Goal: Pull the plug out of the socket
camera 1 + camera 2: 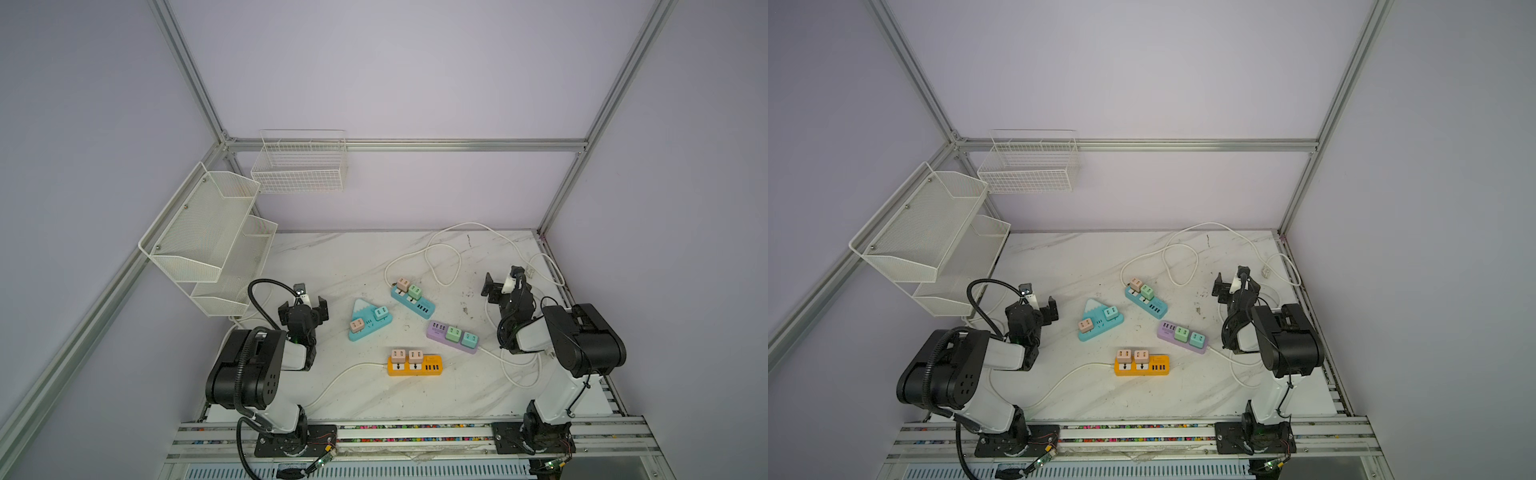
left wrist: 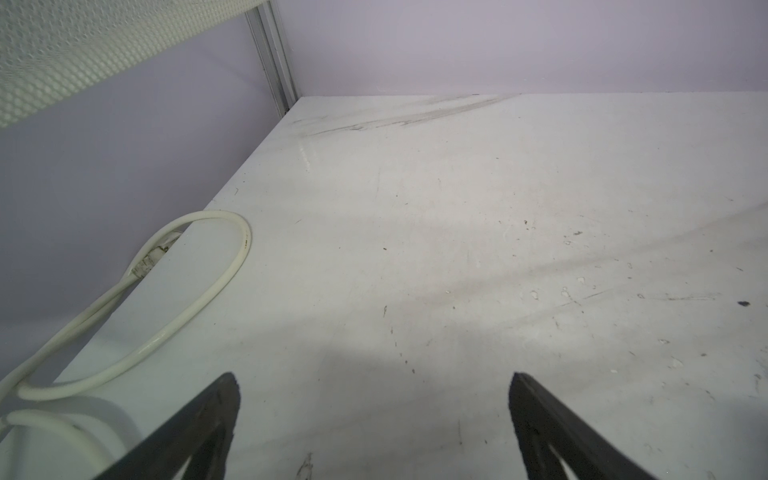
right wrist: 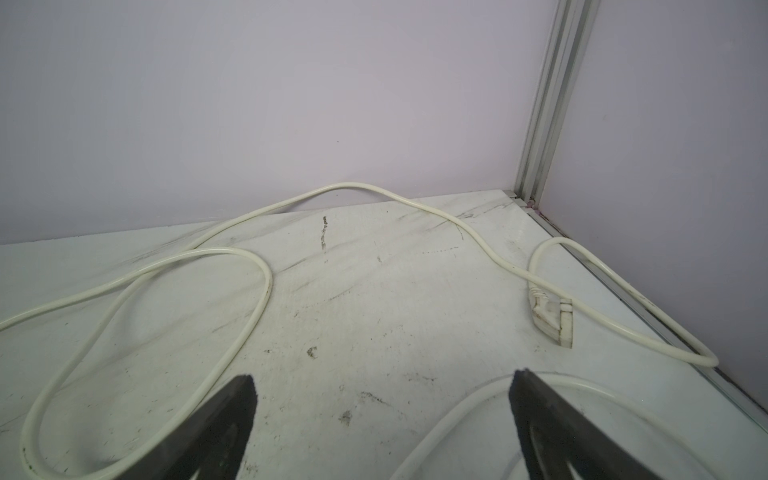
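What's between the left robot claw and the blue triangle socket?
Nothing. Just bare table between the left gripper and the triangular socket, in both top views.

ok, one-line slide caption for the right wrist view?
Right arm's black fingers spread open over the scuffed white marble tabletop, looped cream power cord and loose white wall plug ahead.

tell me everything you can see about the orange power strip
The orange power strip is a rectangular block, plastic by its look, lying flat on the marble table. It is the closest of the four strips to the front edge. Two pinkish cube plugs sit side by side in its left half, and a row of dark ports shows toward its right end. A white cord leaves its left end and curves toward the front left. Nothing else touches it.
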Controlling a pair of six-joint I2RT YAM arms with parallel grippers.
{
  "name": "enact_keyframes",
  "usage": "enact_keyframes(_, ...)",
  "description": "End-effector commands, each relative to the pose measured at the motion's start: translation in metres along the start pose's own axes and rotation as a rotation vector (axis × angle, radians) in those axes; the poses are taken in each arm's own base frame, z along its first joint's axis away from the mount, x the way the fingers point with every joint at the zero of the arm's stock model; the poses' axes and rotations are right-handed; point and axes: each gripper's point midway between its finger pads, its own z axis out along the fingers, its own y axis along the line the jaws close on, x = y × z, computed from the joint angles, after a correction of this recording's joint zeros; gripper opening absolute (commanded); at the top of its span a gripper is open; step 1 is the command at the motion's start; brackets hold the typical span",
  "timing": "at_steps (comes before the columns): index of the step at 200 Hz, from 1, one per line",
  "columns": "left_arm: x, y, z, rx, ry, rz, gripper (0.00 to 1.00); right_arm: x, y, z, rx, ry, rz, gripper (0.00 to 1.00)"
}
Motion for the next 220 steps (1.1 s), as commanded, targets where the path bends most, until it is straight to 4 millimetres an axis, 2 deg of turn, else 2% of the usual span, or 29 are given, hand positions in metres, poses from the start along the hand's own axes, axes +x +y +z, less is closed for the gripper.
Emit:
enact_keyframes(1, -0.037, 0.0, 0.003, -0.001, -0.102, -0.032, 1.0, -0.016, 0.001, 0.0, -0.008, -0.057, -0.009, 0.97)
enact_keyframes(60, -0.042, 0.007, -0.006, -0.021, -0.136, -0.054, 1.0, -0.023, 0.001, -0.001, -0.002, -0.057, -0.012, 0.97)
enact_keyframes(95, -0.051, 0.001, -0.016, 0.031, -0.168, -0.039, 1.0, -0.036, 0.004, -0.014, -0.027, -0.097, -0.009, 0.97)
enact_keyframes(113, -0.053, 0.002, -0.023, 0.04, -0.165, -0.043, 1.0, -0.038, 0.003, -0.014, -0.024, -0.095, -0.007, 0.97)
enact_keyframes(115, -0.06, 0.003, -0.027, 0.042, -0.183, -0.05, 1.0, -0.039, 0.003, -0.013, -0.023, -0.091, -0.007, 0.97)
enact_keyframes(123, -0.064, 0.004, -0.03, 0.046, -0.184, -0.058, 1.0, -0.041, 0.004, -0.012, -0.025, -0.074, -0.006, 0.97)
enact_keyframes(152, -0.069, -0.007, -0.04, 0.124, -0.167, -0.051, 1.0, -0.056, 0.012, -0.016, -0.068, -0.049, 0.02, 0.97)
enact_keyframes(162, -0.073, -0.008, -0.046, 0.148, -0.169, -0.068, 1.0, -0.064, 0.009, -0.019, -0.054, -0.052, 0.078, 0.97)
enact_keyframes(180, -0.086, -0.008, -0.057, 0.169, -0.172, -0.122, 1.0, -0.077, -0.008, -0.023, 0.048, -0.019, 0.241, 0.97)
enact_keyframes(195, -0.099, -0.005, -0.066, 0.177, -0.161, -0.188, 1.0, -0.079, -0.01, -0.024, 0.07, 0.023, 0.298, 0.97)
enact_keyframes(200, -0.107, -0.004, -0.07, 0.182, -0.168, -0.21, 1.0, -0.087, -0.011, -0.028, 0.072, 0.01, 0.325, 0.97)
enact_keyframes(220, -0.119, 0.005, -0.083, 0.165, -0.154, -0.341, 1.0, -0.087, -0.018, -0.039, 0.117, 0.037, 0.439, 0.97)
